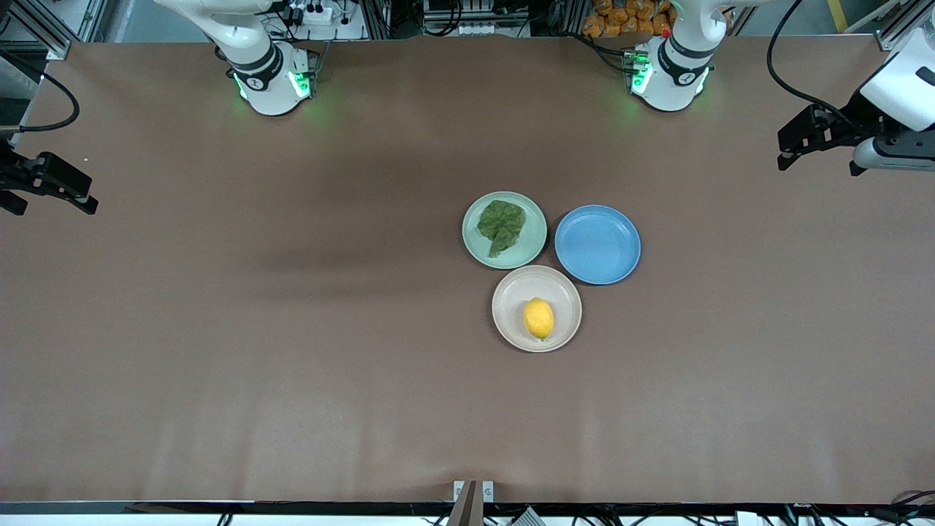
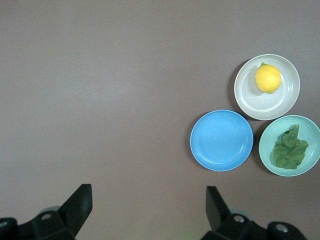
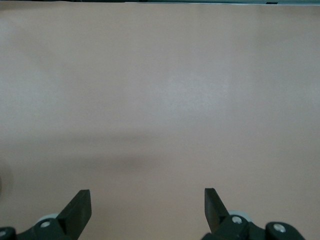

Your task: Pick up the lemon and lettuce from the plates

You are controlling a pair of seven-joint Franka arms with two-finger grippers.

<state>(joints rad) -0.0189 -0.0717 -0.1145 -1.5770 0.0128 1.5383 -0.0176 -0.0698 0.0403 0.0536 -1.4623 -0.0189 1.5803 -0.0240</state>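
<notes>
The lemon (image 1: 539, 318) lies on the beige-cream plate (image 1: 505, 292) near the table's middle; both show in the left wrist view, the lemon (image 2: 268, 78) on the plate (image 2: 250, 102). The lettuce (image 1: 502, 224) lies on the mint green plate (image 1: 538, 235), just farther from the front camera; the left wrist view shows the lettuce (image 2: 289, 151) and its plate (image 2: 313, 131). My left gripper (image 1: 817, 157) (image 2: 149, 195) is open and empty, high over the left arm's end of the table. My right gripper (image 1: 51, 203) (image 3: 147, 197) is open and empty over the right arm's end, above bare table.
An empty bright blue plate (image 1: 597, 244) (image 2: 221, 140) sits close to both plates, toward the left arm's end. The brown table cover (image 1: 292, 329) spreads wide around the three plates.
</notes>
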